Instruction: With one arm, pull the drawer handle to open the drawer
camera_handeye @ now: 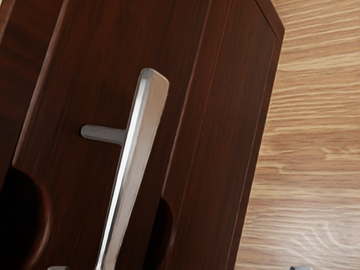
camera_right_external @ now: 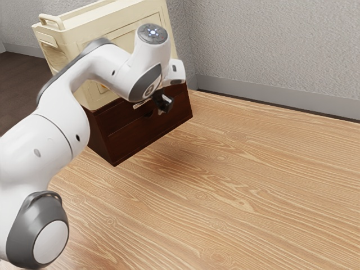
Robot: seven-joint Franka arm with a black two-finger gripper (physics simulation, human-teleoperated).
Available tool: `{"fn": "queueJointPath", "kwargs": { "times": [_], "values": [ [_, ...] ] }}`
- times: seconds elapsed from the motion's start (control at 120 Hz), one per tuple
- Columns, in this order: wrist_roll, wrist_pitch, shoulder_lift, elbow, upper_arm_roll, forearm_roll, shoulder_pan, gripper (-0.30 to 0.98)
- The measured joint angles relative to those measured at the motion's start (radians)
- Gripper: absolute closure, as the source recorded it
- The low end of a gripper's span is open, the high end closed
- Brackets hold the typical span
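At the exterior view's eleven o'clock, the gripper (camera_right_external: 164,106) is spread; closing off-centre on the drawer handle (camera_handeye: 136,140) could make it slip.

We record a cream cabinet (camera_right_external: 84,31) near textured grey walls (camera_right_external: 270,45), a grey baseboard (camera_right_external: 281,99), wood-grained tabletop (camera_right_external: 253,197) and dark flooring (camera_right_external: 19,79).

Light-brown wooden table (camera_right_external: 253,197) with wavy, streaked grain; standing directly on it, toward the exterior view's left, dark brown drawer cabinet (camera_right_external: 132,138).
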State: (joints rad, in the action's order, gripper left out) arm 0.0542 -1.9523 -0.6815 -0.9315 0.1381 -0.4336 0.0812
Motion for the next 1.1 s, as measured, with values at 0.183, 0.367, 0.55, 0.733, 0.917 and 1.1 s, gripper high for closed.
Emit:
{"fn": "queueJointPath", "kwargs": {
  "times": [0.183, 0.367, 0.55, 0.733, 0.917, 1.1],
  "values": [
    [-0.001, 0.0, 0.005, 0.0, -0.001, 0.001, -0.003, 0.3],
    [-0.003, 0.001, 0.009, 0.0, -0.001, 0.001, -0.004, 0.45],
    [-0.007, 0.008, 0.014, 0.0, -0.004, 0.004, -0.006, 0.67],
    [-0.012, 0.018, 0.017, -0.001, -0.006, 0.003, -0.012, 0.74],
    [-0.019, 0.024, 0.045, -0.042, -0.009, 0.004, -0.023, 0.77],
    [-0.024, 0.026, 0.07, -0.068, -0.011, 0.003, -0.036, 0.78]
  ]
}}
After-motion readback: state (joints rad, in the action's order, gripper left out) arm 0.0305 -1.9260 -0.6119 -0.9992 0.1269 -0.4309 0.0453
